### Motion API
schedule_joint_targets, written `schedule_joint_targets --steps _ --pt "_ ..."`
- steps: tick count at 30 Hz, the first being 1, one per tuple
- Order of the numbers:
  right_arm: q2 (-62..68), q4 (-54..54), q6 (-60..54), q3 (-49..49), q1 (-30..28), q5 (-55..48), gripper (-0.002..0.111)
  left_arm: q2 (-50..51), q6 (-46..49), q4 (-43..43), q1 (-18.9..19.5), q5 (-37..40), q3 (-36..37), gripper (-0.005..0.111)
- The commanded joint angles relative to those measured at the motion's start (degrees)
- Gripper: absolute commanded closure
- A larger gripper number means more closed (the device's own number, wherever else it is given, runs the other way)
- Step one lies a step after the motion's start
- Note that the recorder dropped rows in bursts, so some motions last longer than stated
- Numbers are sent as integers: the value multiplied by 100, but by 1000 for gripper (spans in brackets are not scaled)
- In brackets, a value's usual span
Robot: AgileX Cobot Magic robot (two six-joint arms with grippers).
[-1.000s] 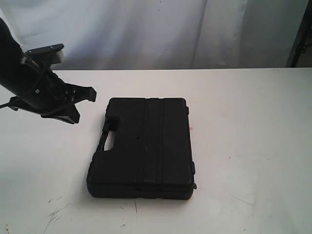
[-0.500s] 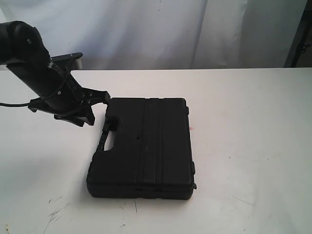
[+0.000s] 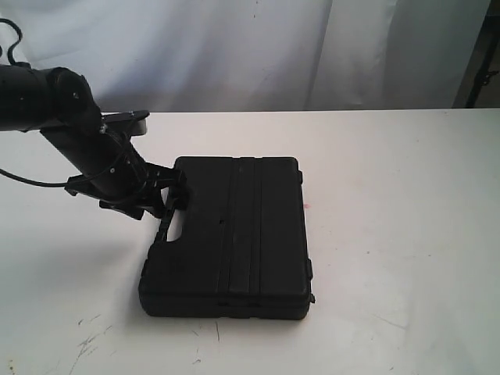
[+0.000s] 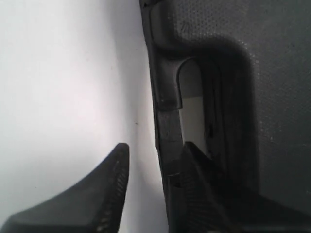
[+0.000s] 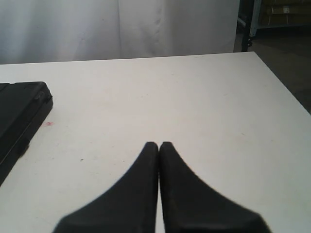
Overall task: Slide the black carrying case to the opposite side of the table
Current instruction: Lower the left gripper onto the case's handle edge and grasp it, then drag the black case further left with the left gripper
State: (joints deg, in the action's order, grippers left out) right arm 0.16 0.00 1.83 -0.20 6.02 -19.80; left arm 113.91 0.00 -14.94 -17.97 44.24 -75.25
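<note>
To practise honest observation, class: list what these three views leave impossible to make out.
Exterior view: whether the left gripper touches the handle of the case; black blurs into black.
Left wrist view: most of the case, cut by the frame.
Right wrist view: all but one corner of the case, past the edge.

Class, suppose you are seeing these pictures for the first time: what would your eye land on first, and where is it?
A black rectangular moulded plastic carrying case lies flat near the middle of the large white tabletop. At its handle side, the left gripper stands open, its fingers either side of the handle. The right gripper is shut, over the tabletop beyond the case's other side.
</note>
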Motion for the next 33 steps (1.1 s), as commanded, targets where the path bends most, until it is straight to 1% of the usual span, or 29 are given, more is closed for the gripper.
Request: schedule_joint_targets --steps 1,4,11,24,26,27,29,31,33 --pt "-16 -102 17 20 -34 -4 108 193 540 -381 -27 -93 -36 72" --pt "-16 -102 17 20 -34 -4 108 249 644 -653 -27 -163 -36 72" --pt "-16 -102 17 20 -34 -4 108 292 644 -664 -27 -352 -36 72" --pt "-16 -102 17 20 -34 -4 108 701 644 -680 -27 -399 -36 73" --pt "-16 -102 17 20 -34 -4 108 701 644 -680 -27 -458 -36 76" --pt "-16 -102 17 20 -34 -4 108 701 644 -680 -27 -457 -36 79" --pt "-16 -102 17 20 -34 -4 108 687 632 -702 -27 -445 -36 91" --pt "-16 -102 17 20 -34 -4 108 687 610 -702 -27 -361 -36 107" --pt "-16 -102 17 20 -34 -4 108 687 610 -682 -27 -323 -36 107"
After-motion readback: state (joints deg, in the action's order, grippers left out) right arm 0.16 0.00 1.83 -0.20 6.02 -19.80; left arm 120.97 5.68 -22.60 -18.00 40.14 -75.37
